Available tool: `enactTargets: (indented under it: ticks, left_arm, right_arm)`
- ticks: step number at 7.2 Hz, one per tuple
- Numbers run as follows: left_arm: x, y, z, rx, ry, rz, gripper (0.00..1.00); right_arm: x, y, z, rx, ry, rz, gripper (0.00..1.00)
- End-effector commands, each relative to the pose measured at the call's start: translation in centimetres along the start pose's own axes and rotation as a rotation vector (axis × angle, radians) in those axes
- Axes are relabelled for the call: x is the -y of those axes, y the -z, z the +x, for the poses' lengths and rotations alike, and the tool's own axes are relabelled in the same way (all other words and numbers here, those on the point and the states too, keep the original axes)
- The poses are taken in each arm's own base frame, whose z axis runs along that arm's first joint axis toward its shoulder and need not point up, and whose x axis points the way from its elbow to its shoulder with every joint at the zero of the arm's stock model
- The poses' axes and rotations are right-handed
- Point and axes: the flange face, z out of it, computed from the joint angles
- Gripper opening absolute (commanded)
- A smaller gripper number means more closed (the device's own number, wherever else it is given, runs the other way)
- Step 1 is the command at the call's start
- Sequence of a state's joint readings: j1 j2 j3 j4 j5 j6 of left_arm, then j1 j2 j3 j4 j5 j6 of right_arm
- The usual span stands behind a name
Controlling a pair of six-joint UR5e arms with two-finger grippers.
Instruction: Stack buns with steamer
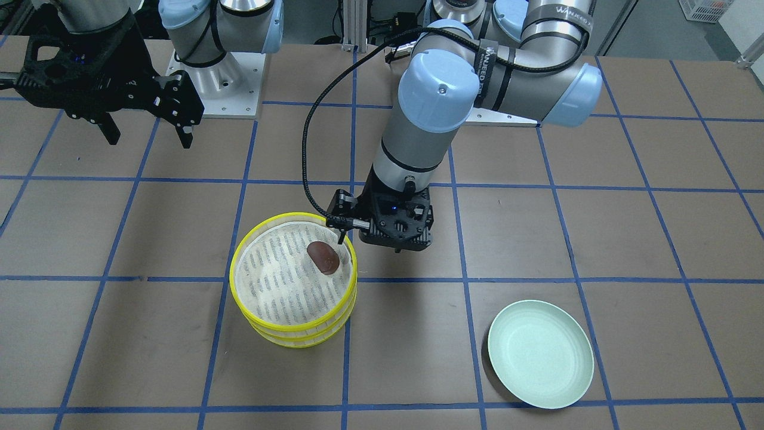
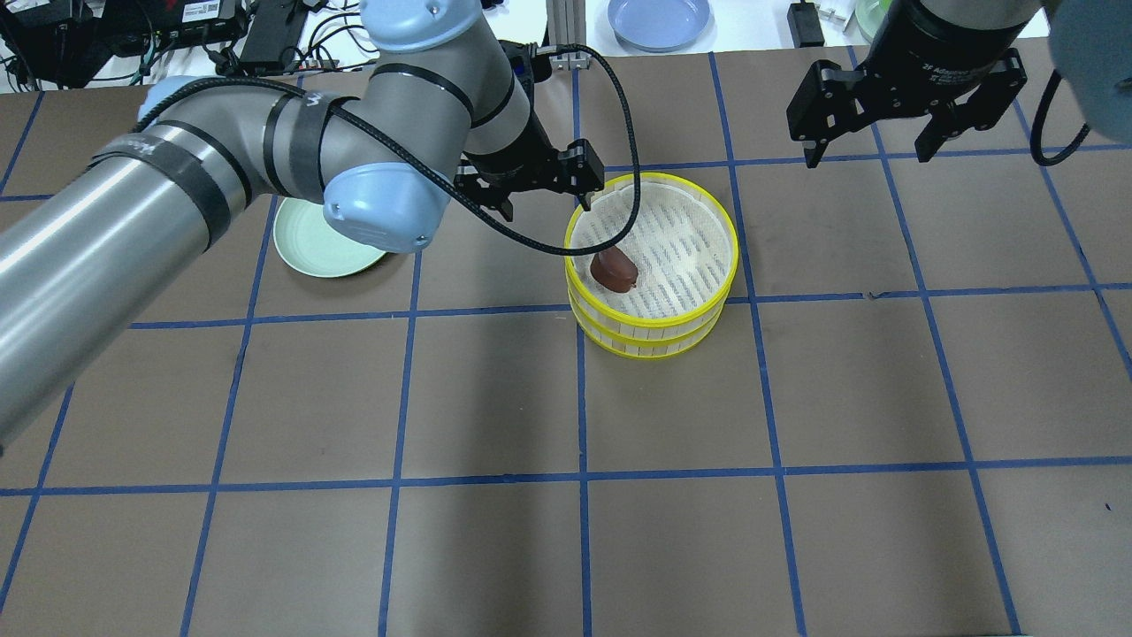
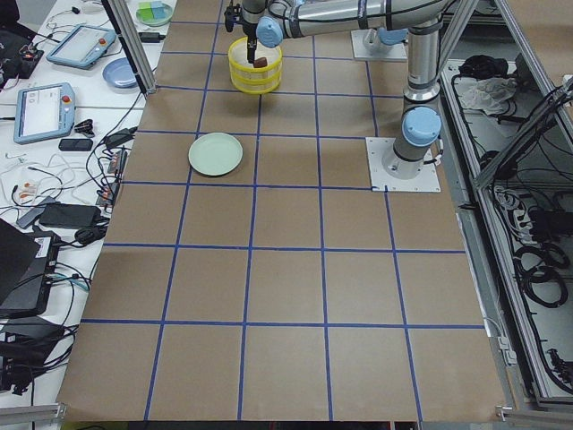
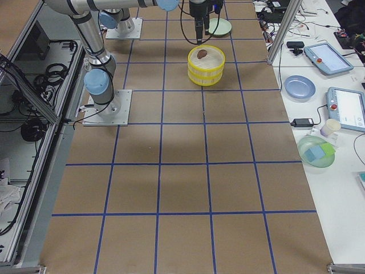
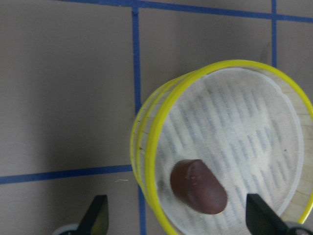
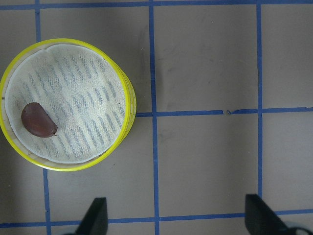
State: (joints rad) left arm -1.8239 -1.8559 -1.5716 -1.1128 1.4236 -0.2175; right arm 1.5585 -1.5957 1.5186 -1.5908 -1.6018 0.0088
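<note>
The yellow two-tier steamer (image 1: 298,337) (image 2: 650,341) stands mid-table. A glossy dark reddish-brown bun (image 1: 323,258) (image 2: 614,271) (image 5: 198,187) (image 6: 38,120) lies on the white liner of its top tier, near the rim. The cream-white bun is out of view. My left gripper (image 1: 369,243) (image 2: 544,205) (image 5: 178,218) is open and empty. It hovers at the steamer's rim on the pale green plate's side, just above the bun. My right gripper (image 1: 149,138) (image 2: 867,157) (image 6: 178,218) is open and empty, held high and well away from the steamer.
A pale green round plate (image 1: 540,355) (image 2: 314,243) lies empty on the table beside the steamer, partly under my left arm in the overhead view. A blue plate (image 2: 659,19) sits beyond the table's far edge. Blue tape lines grid the brown table.
</note>
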Motion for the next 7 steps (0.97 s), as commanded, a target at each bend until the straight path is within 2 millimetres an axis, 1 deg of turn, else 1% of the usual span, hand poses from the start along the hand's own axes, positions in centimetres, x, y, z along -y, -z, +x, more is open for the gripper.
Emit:
enactTargets:
  ticks: [1, 2, 3, 4, 5, 6, 7]
  left_arm:
    - [0.5, 5.8, -6.6, 0.077, 0.016, 0.016, 1.00]
    - [-0.1, 9.0, -9.4, 0.096, 0.014, 0.017, 1.00]
    - [-1.0, 12.2, -11.6, 0.147, 0.048, 0.046, 1.00]
    - [-2.2, 14.4, -13.4, 0.181, 0.062, 0.034, 1.00]
    - [-3.2, 16.3, -15.2, 0.202, -0.002, 0.014, 1.00]
    - [-4.3, 17.6, -16.9, 0.208, 0.018, -0.012, 1.00]
    - [-5.0, 17.3, -17.8, 0.233, 0.001, -0.058, 1.00]
  right_arm:
    - [-0.1, 0.0, 0.0, 0.000, 0.000, 0.000, 1.00]
    - [0.0, -0.1, 0.0, 0.003, 0.000, -0.004, 1.00]
    - [-0.1, 0.0, 0.0, 0.003, 0.000, -0.002, 1.00]
    - [-0.1, 0.0, 0.0, 0.002, 0.000, -0.002, 1.00]
    - [-0.2, 0.2, 0.0, 0.002, -0.002, 0.001, 1.00]
    - [-0.1, 0.2, 0.0, -0.003, 0.007, 0.006, 1.00]
    - [-0.1, 0.2, 0.0, 0.000, 0.006, 0.006, 1.00]
